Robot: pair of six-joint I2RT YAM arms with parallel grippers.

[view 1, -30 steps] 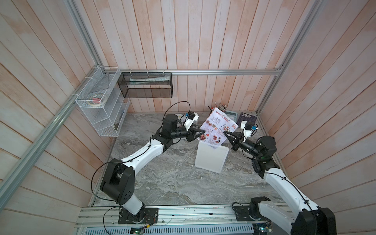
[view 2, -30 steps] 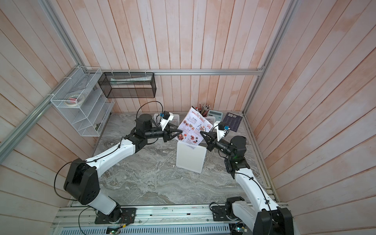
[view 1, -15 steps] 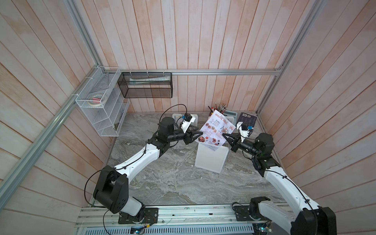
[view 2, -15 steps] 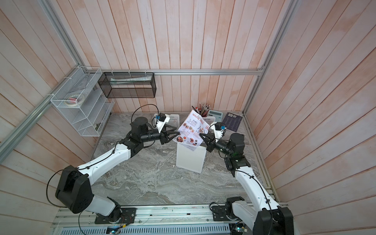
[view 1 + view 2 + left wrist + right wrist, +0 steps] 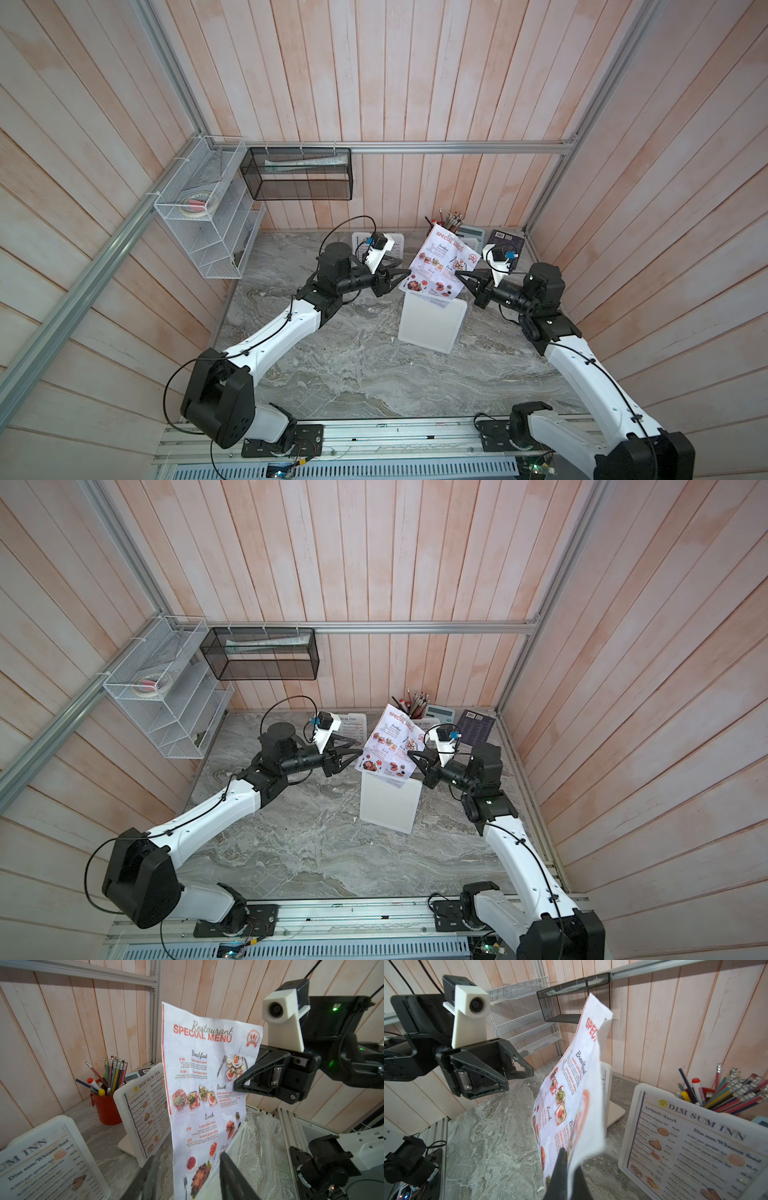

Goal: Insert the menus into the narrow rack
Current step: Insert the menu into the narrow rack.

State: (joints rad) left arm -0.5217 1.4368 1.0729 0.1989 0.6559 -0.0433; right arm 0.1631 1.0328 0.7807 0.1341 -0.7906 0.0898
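I am letting go with my left gripper (image 5: 401, 267): its black fingers (image 5: 230, 1176) are now standing apart on either side of the colourful Special Menu paper sheet (image 5: 440, 266), where a second ago they were pinching that edge, and as far as I can tell they are no longer touching the paper. My right gripper (image 5: 458, 274) is staying clamped on the opposite edge, so it alone is carrying the sheet. The sheet is hanging upright and slightly curled over the white upright plastic holder (image 5: 432, 328) on the grey marble table (image 5: 332, 374). Its lower edge is meeting the holder's top, though I cannot tell whether it is already entering a slot there. The white dark-bordered DIM SUM INN menus (image 5: 145, 1109) are standing in similar white frames near the back wall, beside the red pot of pencils (image 5: 107, 1109). I am judging that the two-handed steadying is over, so the right arm alone is now guiding the insertion, and with one grip the floppy paper may be swinging or buckling
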